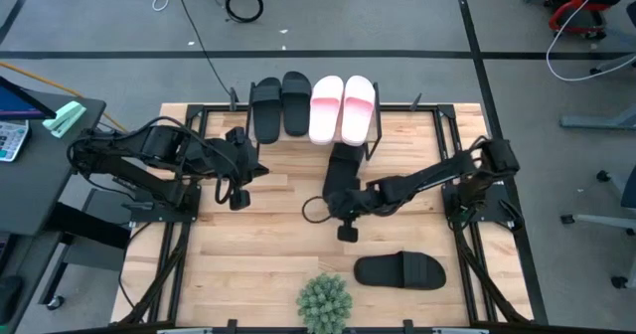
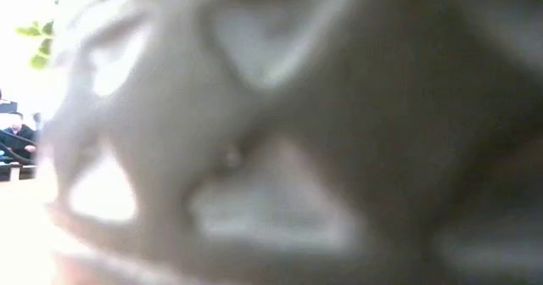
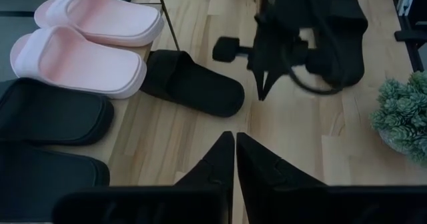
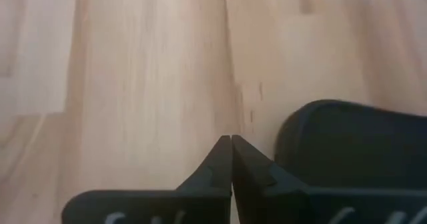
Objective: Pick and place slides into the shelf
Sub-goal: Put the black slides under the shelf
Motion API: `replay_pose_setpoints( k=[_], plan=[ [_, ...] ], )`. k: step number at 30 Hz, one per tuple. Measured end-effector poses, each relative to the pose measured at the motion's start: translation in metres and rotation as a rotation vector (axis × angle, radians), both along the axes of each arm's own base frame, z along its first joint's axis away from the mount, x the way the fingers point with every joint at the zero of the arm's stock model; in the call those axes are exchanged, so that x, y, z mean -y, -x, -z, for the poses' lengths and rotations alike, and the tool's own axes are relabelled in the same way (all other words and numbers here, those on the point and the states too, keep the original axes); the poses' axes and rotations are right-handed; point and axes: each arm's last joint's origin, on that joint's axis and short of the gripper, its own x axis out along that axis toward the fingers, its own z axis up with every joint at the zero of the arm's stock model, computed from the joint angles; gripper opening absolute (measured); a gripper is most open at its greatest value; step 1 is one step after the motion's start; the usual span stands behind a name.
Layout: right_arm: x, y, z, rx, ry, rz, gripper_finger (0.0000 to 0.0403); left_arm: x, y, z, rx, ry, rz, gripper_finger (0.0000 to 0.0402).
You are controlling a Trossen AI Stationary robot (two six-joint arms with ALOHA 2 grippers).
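Note:
On the shelf (image 1: 379, 145) at the far edge rest two black slides (image 1: 279, 105) and two pink slides (image 1: 342, 106). A third black slide (image 1: 345, 167) lies flat on the table just in front of the shelf, and a fourth (image 1: 400, 271) lies nearer the near edge. My right gripper (image 4: 231, 139) is shut and points down at the bare wood beside the third slide (image 4: 353, 144), touching nothing that I can see. My left gripper (image 3: 235, 136) is shut, left of the shelf (image 3: 168, 24), and faces the third slide (image 3: 193, 84).
A small green spiky plant (image 1: 325, 302) stands at the near edge, close to the fourth slide. The low view is filled by a blurred grey shape (image 2: 280, 132) right at the lens. Bare wood lies left of the plant and between the two arms.

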Motion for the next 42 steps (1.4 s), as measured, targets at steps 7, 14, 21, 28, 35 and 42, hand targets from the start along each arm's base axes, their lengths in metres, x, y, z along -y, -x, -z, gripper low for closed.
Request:
replay_pose_setpoints(
  k=[7, 14, 21, 28, 35, 42],
  plan=[
    [0.011, -0.007, 0.027, -0.067, 0.006, 0.039, 0.0003, 0.0, 0.0, 0.0, 0.0, -0.001, 0.0, 0.0018],
    [0.033, -0.008, 0.036, -0.107, 0.03, 0.113, 0.0002, 0.0, 0.0, 0.0, 0.0, -0.001, 0.001, 0.0027],
    [0.068, 0.005, 0.028, -0.197, 0.129, 0.277, 0.0001, 0.0, 0.0, 0.0, -0.002, -0.002, 0.001, 0.0018],
    [0.099, 0.012, 0.016, -0.194, 0.133, 0.335, 0.0001, 0.0, 0.0, 0.0, -0.004, -0.002, 0.001, 0.0015],
    [0.109, 0.018, 0.017, -0.242, 0.137, 0.354, 0.0001, 0.0, 0.0, 0.0, -0.005, -0.002, 0.0, 0.0025],
    [0.087, 0.02, 0.017, -0.272, 0.14, 0.331, 0.0001, 0.0, 0.0, 0.0, -0.005, -0.002, 0.0, 0.0016]
  ],
)
